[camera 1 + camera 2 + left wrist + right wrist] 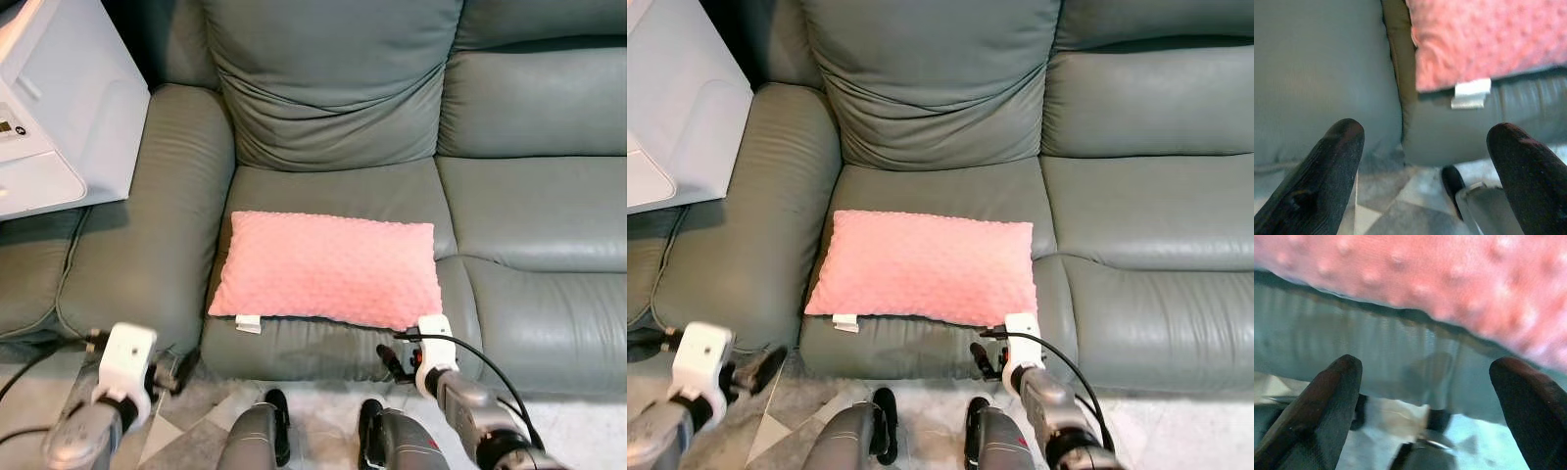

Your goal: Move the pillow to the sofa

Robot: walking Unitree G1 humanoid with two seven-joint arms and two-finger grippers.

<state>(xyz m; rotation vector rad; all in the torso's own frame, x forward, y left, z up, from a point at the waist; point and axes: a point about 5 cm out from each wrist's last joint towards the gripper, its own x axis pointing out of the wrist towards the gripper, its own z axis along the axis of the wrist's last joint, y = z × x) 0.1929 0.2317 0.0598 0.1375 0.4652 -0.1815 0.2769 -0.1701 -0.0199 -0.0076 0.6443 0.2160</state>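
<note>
A pink dotted pillow (333, 266) lies flat on the left seat of the grey-green leather sofa (529, 206), its white tag (1470, 93) hanging over the seat's front edge. My left gripper (1425, 166) is open, low in front of the sofa's left armrest, apart from the pillow's tagged corner. My right gripper (1425, 396) is open too, just below the pillow's near right corner, with the seat front between its fingers (1327, 396). Neither holds anything. From the head, the left gripper (176, 374) and right gripper (394, 360) sit at the sofa's base.
A white appliance (49, 108) stands against the sofa's left armrest. Black cables (39, 352) run to my left gripper. My own legs and feet (279, 426) are on the pale floor close to the sofa front. The right seat (539, 235) is bare.
</note>
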